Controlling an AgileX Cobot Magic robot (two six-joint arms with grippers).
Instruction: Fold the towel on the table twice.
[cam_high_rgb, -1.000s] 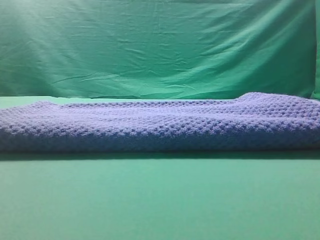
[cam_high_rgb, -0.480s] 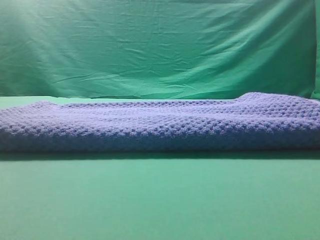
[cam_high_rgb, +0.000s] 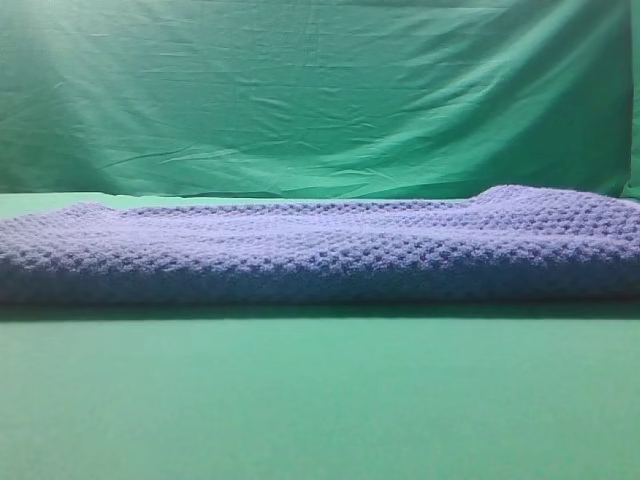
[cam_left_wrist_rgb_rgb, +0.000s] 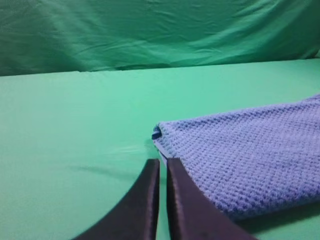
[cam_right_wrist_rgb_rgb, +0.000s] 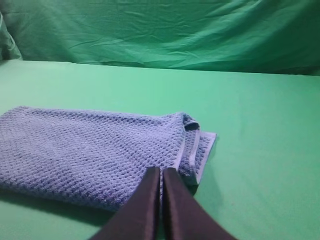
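Two grippers sit low at the ends of the towel (cam_high_rgb: 320, 250), each with its dark fingers drawn together to a thin slit and nothing between them. Nearest the left wrist camera, the left gripper (cam_left_wrist_rgb_rgb: 163, 162) has its tips just beside the towel's folded corner, over bare table (cam_left_wrist_rgb_rgb: 75, 125). From the right wrist camera, the right gripper (cam_right_wrist_rgb_rgb: 161, 171) has its tips at the towel's near edge, close to the hemmed corner. Seen from the high camera, the towel lies folded, a long band across the table, with the wrinkled green curtain (cam_high_rgb: 320, 90) hanging beyond it.
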